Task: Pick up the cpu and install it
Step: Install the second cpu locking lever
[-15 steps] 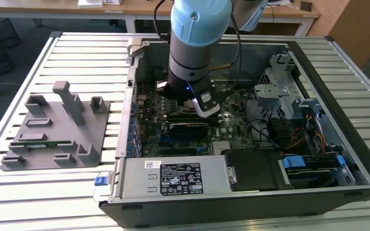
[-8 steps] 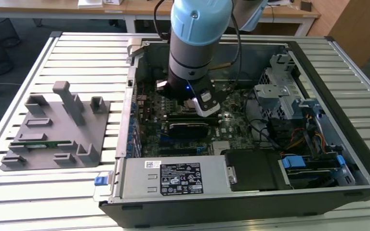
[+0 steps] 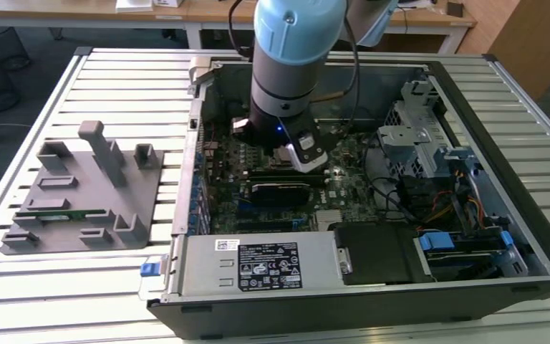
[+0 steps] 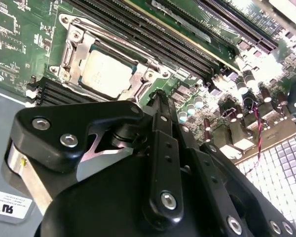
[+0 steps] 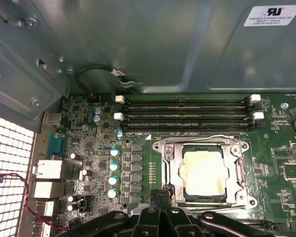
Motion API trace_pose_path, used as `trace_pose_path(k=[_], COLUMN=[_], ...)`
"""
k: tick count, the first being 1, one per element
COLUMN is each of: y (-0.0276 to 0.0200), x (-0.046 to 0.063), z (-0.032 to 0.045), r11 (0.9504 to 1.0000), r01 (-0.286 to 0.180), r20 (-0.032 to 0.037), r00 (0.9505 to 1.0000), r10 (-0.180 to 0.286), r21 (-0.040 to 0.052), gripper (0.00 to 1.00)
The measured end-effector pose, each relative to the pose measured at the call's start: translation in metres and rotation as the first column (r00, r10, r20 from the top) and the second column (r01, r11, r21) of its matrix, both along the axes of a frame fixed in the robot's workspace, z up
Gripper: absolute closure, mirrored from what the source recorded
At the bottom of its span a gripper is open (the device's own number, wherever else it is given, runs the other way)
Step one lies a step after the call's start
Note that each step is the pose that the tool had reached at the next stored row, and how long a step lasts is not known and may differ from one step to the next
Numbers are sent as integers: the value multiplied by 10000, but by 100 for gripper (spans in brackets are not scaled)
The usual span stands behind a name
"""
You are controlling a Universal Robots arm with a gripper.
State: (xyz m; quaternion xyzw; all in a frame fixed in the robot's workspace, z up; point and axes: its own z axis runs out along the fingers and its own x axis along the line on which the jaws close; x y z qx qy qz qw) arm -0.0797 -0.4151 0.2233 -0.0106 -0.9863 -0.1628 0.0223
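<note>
The cpu [image 5: 203, 171] lay seated in the socket [image 5: 203, 143] at lower centre of the first wrist view, evidently installed, with the clenched, empty gripper [image 5: 160, 195] just beside it.

The open black metal computer case [image 3: 371, 287] lies on the pale slatted metal counter [image 3: 122, 72], filling the right of the exterior view. The flat grey plastic holder tray [image 3: 79, 204] sits at middle left. Inside the case, the small square silver cpu [image 5: 203, 170] rests in the metal-framed socket [image 5: 163, 170], beside the long black memory slots [image 5: 187, 112].
</note>
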Motion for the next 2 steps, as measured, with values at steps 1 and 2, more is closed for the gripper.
trace_pose_path(k=[1, 2], y=[0, 0], x=[0, 0], z=[12, 25], r11=[10000, 10000], r01=[0, 0], r20=[0, 0], r00=[10000, 10000], r10=[0, 0], r21=[0, 0], gripper=[89, 89])
